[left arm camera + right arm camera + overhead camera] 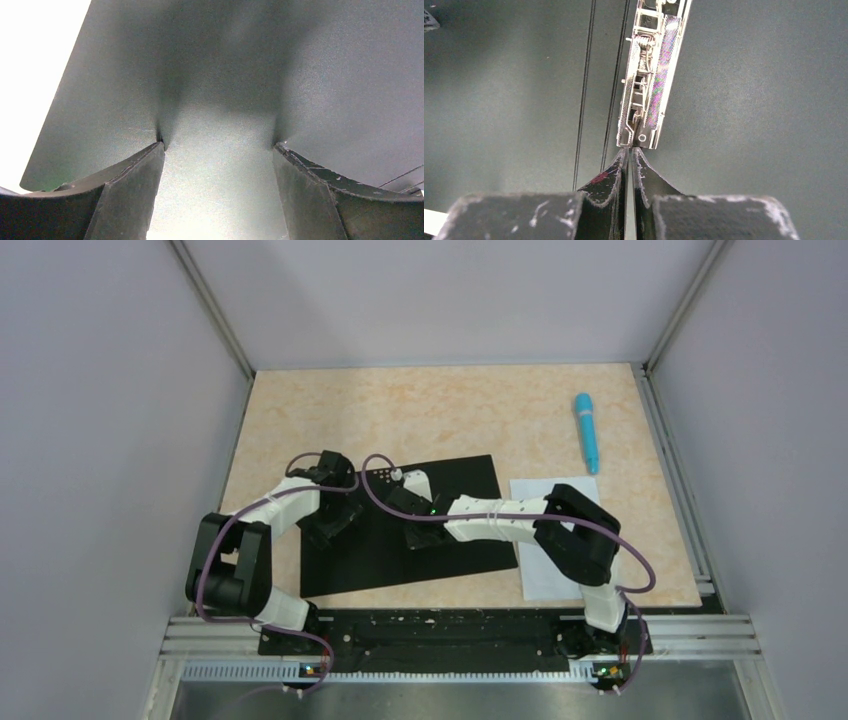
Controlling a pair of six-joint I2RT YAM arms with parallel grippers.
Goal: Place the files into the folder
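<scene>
The folder (470, 480) lies open on the table with its black inside up. A metal clip (651, 80) runs along its spine but is hidden under my right gripper in the top view (408, 480). My left gripper (325, 525) is open, its fingertips down on the folder's left half (225, 65), with nothing between them (217, 145). My right gripper (415, 538) is shut, its tips (630, 149) right at the near end of the clip. The file, a white sheet (535, 575), lies on the table right of the folder, partly under my right arm.
A blue pen (587, 432) lies at the back right of the table. Grey walls and metal frame rails close in the left, right and back sides. The tan tabletop (420, 410) shows behind the folder.
</scene>
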